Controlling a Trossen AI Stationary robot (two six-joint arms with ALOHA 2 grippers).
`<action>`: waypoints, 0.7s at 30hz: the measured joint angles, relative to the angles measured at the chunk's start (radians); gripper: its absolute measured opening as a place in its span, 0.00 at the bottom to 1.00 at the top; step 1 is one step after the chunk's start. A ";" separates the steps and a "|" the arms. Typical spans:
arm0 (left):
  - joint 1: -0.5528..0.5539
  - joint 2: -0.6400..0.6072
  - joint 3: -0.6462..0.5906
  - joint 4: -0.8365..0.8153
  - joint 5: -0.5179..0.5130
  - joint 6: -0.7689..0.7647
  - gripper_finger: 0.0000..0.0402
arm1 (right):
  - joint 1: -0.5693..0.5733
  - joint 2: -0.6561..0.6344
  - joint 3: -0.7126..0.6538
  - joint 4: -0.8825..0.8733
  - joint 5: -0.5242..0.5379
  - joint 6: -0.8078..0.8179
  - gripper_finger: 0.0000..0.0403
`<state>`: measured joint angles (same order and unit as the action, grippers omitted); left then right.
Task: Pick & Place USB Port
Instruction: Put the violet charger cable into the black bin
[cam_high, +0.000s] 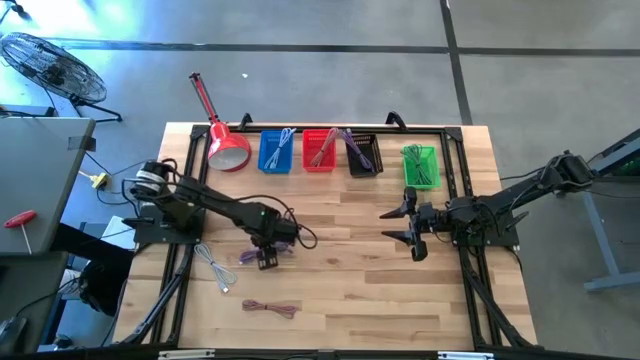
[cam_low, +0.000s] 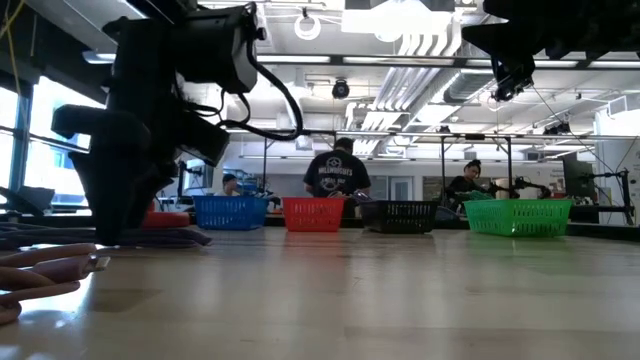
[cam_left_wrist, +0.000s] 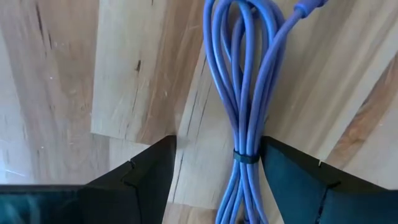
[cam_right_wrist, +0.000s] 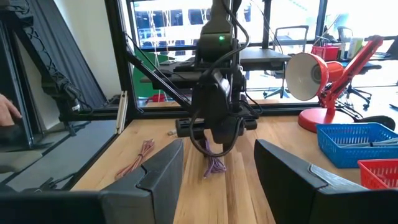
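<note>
A: The left gripper (cam_high: 266, 256) is down on the table (cam_high: 400, 300), well in front of the blue basket (cam_high: 275, 152), fingers (cam_left_wrist: 143, 174) spread either side of a purple cable (cam_left_wrist: 239, 106).

B: Gripped?

A: Not clamped. The wrist view shows one finger touching the bundle, a gap at the other; the high view only shows the cable (cam_high: 280, 245) under the gripper.

B: The right gripper (cam_high: 412, 232)?

A: Part open, hovering in front of the green basket (cam_high: 420, 165).

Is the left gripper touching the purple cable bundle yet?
Cannot tell. In the left wrist view, the left gripper straddles the purple cable bundle; contact with either finger is unclear.
</note>
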<state>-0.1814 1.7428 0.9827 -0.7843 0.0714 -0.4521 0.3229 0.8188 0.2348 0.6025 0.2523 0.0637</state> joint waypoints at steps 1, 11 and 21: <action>0.000 0.000 -0.009 0.011 0.002 0.000 0.58 | 0.000 0.000 0.000 0.000 0.000 -0.001 0.47; -0.001 0.002 -0.024 0.012 -0.063 0.064 0.16 | 0.000 0.000 0.000 0.000 0.000 -0.001 0.47; -0.004 0.002 -0.008 0.010 -0.124 0.071 0.04 | 0.000 0.000 0.000 0.000 0.000 -0.001 0.47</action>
<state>-0.1850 1.7447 0.9750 -0.7742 -0.0527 -0.3807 0.3229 0.8188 0.2348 0.6029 0.2520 0.0624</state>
